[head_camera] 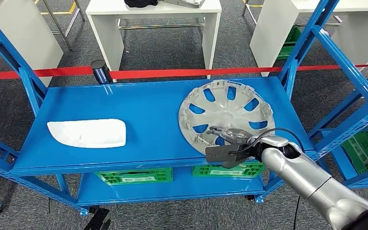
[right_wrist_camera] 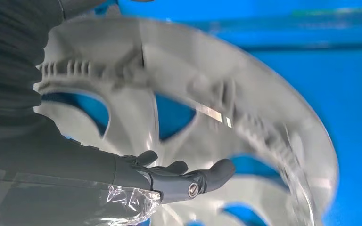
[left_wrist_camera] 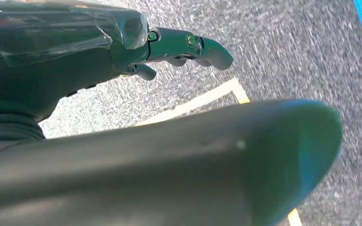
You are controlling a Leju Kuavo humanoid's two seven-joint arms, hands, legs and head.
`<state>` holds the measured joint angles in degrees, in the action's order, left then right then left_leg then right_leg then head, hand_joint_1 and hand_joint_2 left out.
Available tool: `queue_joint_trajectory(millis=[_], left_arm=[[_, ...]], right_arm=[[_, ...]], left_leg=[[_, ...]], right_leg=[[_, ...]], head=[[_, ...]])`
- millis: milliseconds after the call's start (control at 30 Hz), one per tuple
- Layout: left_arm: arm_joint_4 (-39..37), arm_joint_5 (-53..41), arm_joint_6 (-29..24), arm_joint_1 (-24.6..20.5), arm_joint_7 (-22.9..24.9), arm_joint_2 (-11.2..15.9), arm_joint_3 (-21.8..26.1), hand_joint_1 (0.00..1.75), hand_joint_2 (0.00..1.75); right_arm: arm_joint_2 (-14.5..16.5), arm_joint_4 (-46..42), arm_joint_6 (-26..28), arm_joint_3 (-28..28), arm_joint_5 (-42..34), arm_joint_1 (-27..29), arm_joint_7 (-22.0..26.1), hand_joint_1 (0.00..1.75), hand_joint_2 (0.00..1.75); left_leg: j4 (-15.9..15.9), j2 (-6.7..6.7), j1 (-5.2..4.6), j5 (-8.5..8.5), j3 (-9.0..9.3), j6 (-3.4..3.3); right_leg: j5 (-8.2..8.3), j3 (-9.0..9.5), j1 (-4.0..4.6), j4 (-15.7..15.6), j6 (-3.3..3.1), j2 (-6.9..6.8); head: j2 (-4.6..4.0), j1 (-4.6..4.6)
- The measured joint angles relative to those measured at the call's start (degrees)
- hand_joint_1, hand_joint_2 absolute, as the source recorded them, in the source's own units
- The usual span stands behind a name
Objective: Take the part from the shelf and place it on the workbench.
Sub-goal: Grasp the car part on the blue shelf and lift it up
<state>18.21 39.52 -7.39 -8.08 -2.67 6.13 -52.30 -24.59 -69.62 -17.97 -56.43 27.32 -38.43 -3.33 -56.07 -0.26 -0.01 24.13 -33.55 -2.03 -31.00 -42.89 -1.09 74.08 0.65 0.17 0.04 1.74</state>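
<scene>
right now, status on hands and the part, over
Right hand over near rim of silver plastic wheel cover, fingers extended, no grip. Left hand hanging, empty. Cover flat on blue shelf; nothing blocking.

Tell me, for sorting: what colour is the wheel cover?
Silver-grey wheel cover, clearest in the head view.

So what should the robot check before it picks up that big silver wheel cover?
1. Wheel cover lies flat on the blue shelf: ok.
2. Right robot hand is at the cover's near edge: ok.
3. Right robot hand has a firm hold on the cover: no. In the right wrist view its fingers are stretched out over the spokes and not curled round anything.
4. Nothing sits on top of the cover: ok.
5. White part lies well apart from the cover, so it won't get bumped: ok.
6. Left robot hand is free, hanging over the floor: ok.
</scene>
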Motion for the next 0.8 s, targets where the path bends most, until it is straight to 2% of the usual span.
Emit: queue_joint_trajectory(millis=[33,100,133,167,267,333,367,433,467,500,533,567,633,667,700,800], left_arm=[[0.0,0.0,0.0,0.0,0.0,0.0,0.1,0.00,0.00],[0.0,0.0,0.0,0.0,0.0,0.0,0.3,0.00,0.00],[0.1,-0.1,-0.1,0.0,-0.1,0.0,0.5,0.00,0.00],[0.1,-0.2,-0.2,0.0,-0.1,0.1,0.7,0.00,0.00],[0.1,-0.4,-0.5,0.0,-0.4,0.2,1.2,0.00,0.00],[0.1,-0.5,-0.7,0.0,-0.6,0.2,1.4,0.00,0.00],[0.2,-0.6,-0.8,0.0,-0.7,0.3,1.5,0.00,0.00],[0.2,-0.6,-0.9,0.1,-0.7,0.3,1.6,0.00,0.00],[0.2,-0.7,-1.0,0.1,-0.7,0.3,1.6,0.00,0.00],[0.2,-0.7,-1.0,0.2,-0.7,0.3,1.6,0.00,0.00],[0.2,-0.8,-1.0,0.2,-0.7,0.3,1.7,0.00,0.00],[0.2,-0.8,-1.0,0.2,-0.8,0.3,1.7,0.00,0.00],[0.2,-1.0,-1.0,0.1,-0.8,0.4,1.8,0.00,0.00],[0.2,-1.0,-1.0,0.1,-0.8,0.4,1.9,0.00,0.00],[0.3,-1.0,-1.0,0.1,-0.8,0.4,2.0,0.00,0.00],[0.3,-1.1,-1.0,0.1,-0.8,0.5,2.2,0.00,0.00]], right_arm=[[0.0,0.5,-0.1,-0.3,0.0,0.0,0.1,0.00,1.75],[0.0,1.2,-0.1,-0.6,0.1,-0.3,0.2,0.00,1.75],[0.1,1.6,-0.2,-0.8,0.2,-0.6,0.4,0.00,1.75],[0.2,2.0,-0.2,-1.0,0.2,-0.8,0.5,0.00,1.75],[0.5,3.2,-0.4,-1.7,0.4,-1.3,0.9,0.00,1.75],[0.9,3.7,-0.4,-2.2,0.4,-1.7,1.0,0.00,1.75],[1.0,4.0,-0.3,-2.4,0.5,-1.9,1.0,0.00,1.75],[1.1,4.5,-0.2,-2.7,0.5,-2.0,1.2,0.00,1.75],[1.2,4.7,-0.2,-2.9,0.5,-2.0,1.3,0.00,1.75],[1.2,4.9,-0.1,-3.0,0.5,-2.0,1.4,0.00,1.75],[1.3,5.1,-0.1,-3.1,0.5,-2.1,1.4,0.00,1.75],[1.4,5.2,-0.1,-3.3,0.5,-2.2,1.5,0.00,1.75],[1.4,5.4,-0.1,-3.4,0.5,-2.4,1.5,0.00,1.75],[1.4,5.5,-0.1,-3.5,0.5,-2.6,1.5,0.00,1.75],[1.4,5.6,-0.1,-3.6,0.5,-2.6,1.5,0.00,1.75],[1.3,6.0,-0.1,-3.7,0.6,-2.6,1.3,0.00,1.75]], left_leg=[[-0.1,-0.06,0.02,0.03,0.01,0.04],[-0.4,-0.15,0.06,0.25,-0.05,0.36],[-0.8,-0.18,-0.11,0.45,-0.24,0.64],[-1.1,-0.18,-0.23,0.64,-0.45,0.92],[-1.5,-0.14,-0.34,0.97,-0.76,1.46],[-3.1,-0.08,-0.13,2.15,-1.43,1.96],[-5.6,-0.06,0.02,3.54,-2.57,2.31],[-13.4,-0.03,0.30,7.04,-6.25,2.89],[-16.8,-0.03,0.41,8.14,-7.95,3.04],[-18.4,-0.03,0.49,8.24,-8.81,3.07],[-17.4,-0.03,0.54,7.20,-8.44,3.01],[-14.4,-0.03,0.57,5.41,-6.98,2.85],[-6.2,-0.02,0.44,2.14,-2.74,2.34],[-3.4,-0.01,0.30,1.43,-1.32,2.12],[-2.0,-0.01,0.14,1.31,-0.64,1.93],[-1.2,0.02,-0.08,1.02,-0.19,1.10]], right_leg=[[0.89,0.65,-0.07,-1.5,0.46,-0.02],[3.82,4.38,-0.27,-9.3,1.28,-0.11],[4.98,6.15,-0.32,-12.9,1.26,-0.16],[5.63,7.28,-0.32,-15.1,0.99,-0.17],[5.91,7.73,-0.24,-15.8,-0.15,-0.06],[5.93,7.94,-0.47,-15.9,-0.60,-0.03],[5.92,8.05,-0.58,-15.9,-0.75,-0.04],[5.85,8.12,-0.49,-15.9,-0.89,-0.09],[5.83,8.14,-0.45,-15.9,-0.92,-0.10],[5.81,8.17,-0.41,-15.9,-0.94,-0.09],[5.80,8.24,-0.38,-15.9,-0.94,-0.05],[5.80,8.34,-0.35,-15.9,-0.94,0.00],[5.78,8.47,-0.17,-15.9,-0.88,0.12],[5.80,8.45,-0.06,-15.9,-0.77,0.15],[5.82,8.41,0.01,-15.9,-0.60,0.16],[5.96,8.29,-0.09,-16.2,0.29,0.15]], head=[[0.00,-0.01],[0.00,-0.02],[0.00,-0.03],[0.00,-0.02],[0.00,0.01],[0.00,0.13],[0.00,0.22],[0.00,0.40],[0.00,0.39],[0.00,0.39],[0.00,0.40],[0.00,0.40],[0.00,0.39],[0.00,0.37],[0.00,0.35],[0.00,0.33]])
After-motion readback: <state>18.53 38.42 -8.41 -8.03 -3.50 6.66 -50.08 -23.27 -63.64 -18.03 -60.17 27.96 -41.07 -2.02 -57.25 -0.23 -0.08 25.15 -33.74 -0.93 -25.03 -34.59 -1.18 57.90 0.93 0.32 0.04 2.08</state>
